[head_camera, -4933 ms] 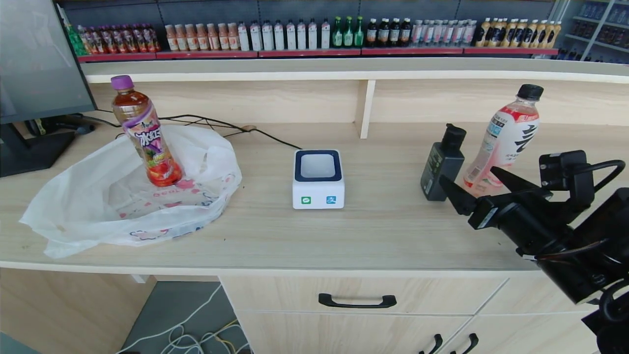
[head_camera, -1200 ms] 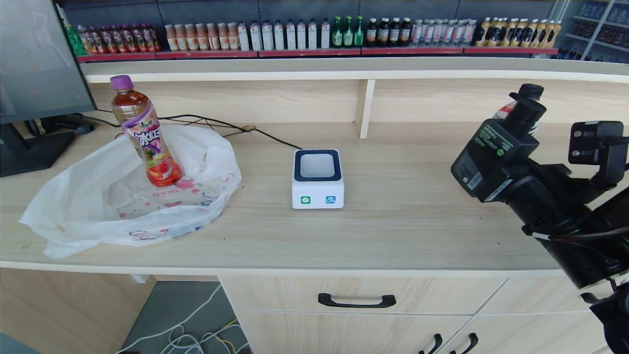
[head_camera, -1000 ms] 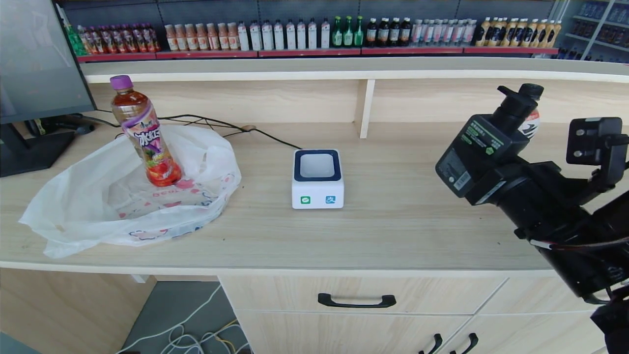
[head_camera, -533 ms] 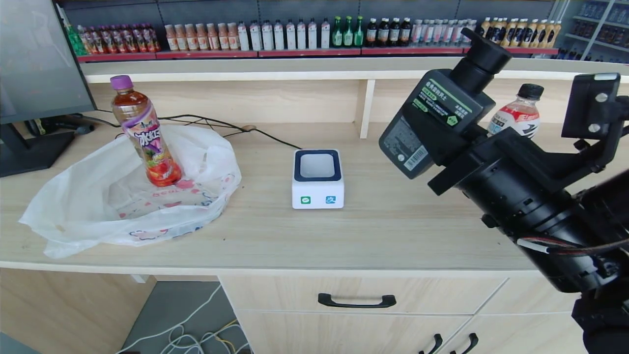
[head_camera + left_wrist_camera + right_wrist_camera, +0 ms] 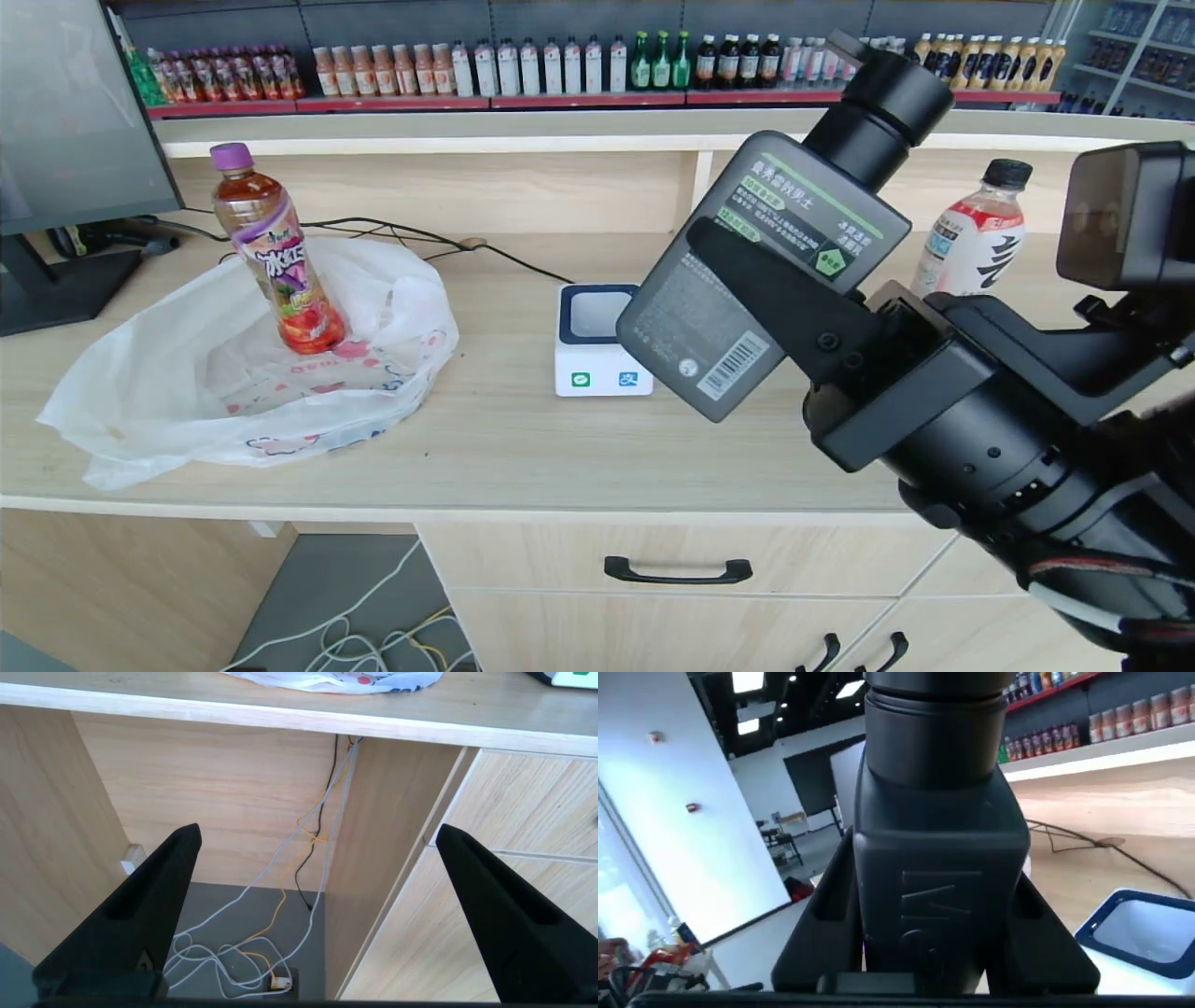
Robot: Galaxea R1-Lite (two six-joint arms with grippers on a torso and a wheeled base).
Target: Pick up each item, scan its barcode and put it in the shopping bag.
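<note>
Light-wood shop desk [image 5: 523, 448], with drink shelves [image 5: 597, 70] at 12 o'clock. The shopping bag [image 5: 140, 401], with a tea bottle [image 5: 275, 252] standing in it, lies at the scanner's [image 5: 588, 378] 9 o'clock; a pink-labelled bottle [image 5: 971, 243] stands at its 3 o'clock. The right jaws clamp the tilted dark grey bottle [image 5: 794, 201], which has swung toward 9 o'clock and now overlaps the scanner. The left jaws gape wide below the desk.

Head camera: high, facing down over the counter [image 5: 523, 448]. Left wrist camera: low, facing the cabinet front [image 5: 523, 840] under the bag [image 5: 346, 679]. Right wrist camera: close behind the dark bottle [image 5: 938, 859], sharing the scanner [image 5: 1144, 931] with the head view.
</note>
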